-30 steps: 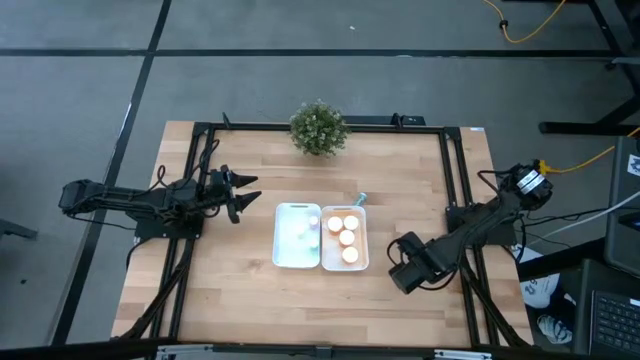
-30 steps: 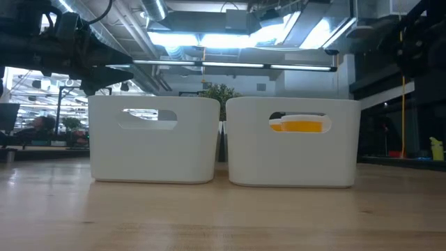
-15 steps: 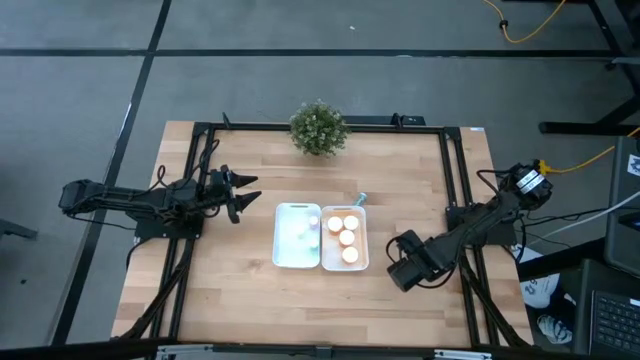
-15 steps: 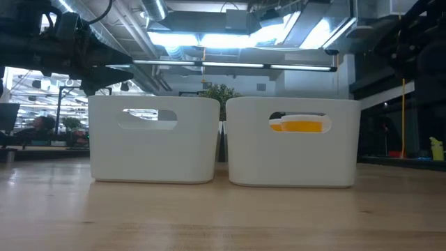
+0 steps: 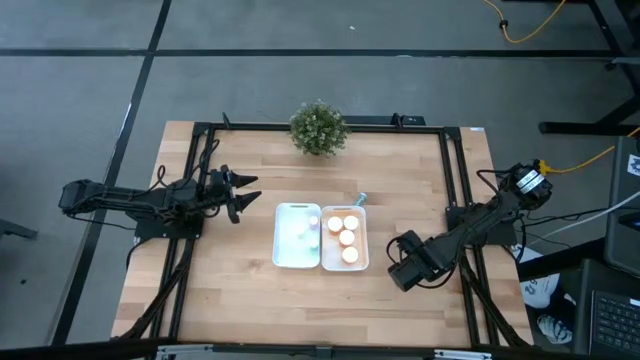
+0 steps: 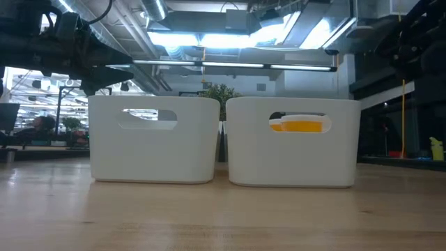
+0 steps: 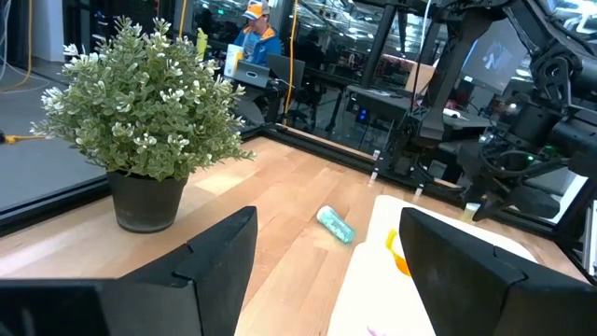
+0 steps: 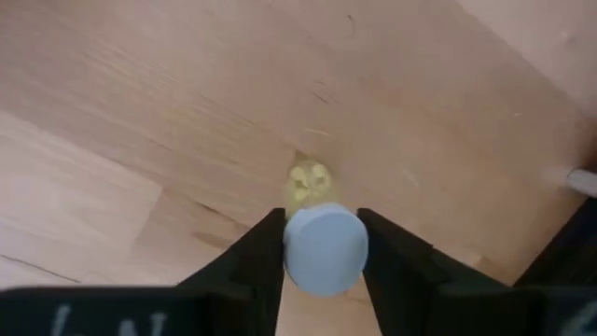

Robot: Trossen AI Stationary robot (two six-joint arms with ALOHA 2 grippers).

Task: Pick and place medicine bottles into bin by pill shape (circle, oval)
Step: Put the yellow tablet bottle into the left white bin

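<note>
**Right gripper clamps a pale yellow bottle near the bins**

The right gripper [image 8: 322,271] sits low over the wooden table [image 5: 240,290], its two dark fingers [image 8: 256,257] pressed against either side of a pale yellow bottle [image 8: 325,248]. Seen from above, that gripper [image 5: 402,268] is just right of the two white bins at the table's middle. The right bin [image 5: 361,245] holds four orange bottles [image 5: 347,238] with white caps; through its handle slot in the low view an orange band [image 6: 301,126] shows. The left bin [image 5: 284,240], touching it side by side, holds pale bottles [image 5: 305,231] that are hard to count. One teal bottle [image 7: 335,225] lies on its side on the bare wood behind the bins, between them and a potted plant [image 5: 319,128] at the far edge. The left gripper [image 5: 240,193] hangs above the table to the left of the bins, its fingers [image 7: 210,257] spread apart and holding nothing.
</note>
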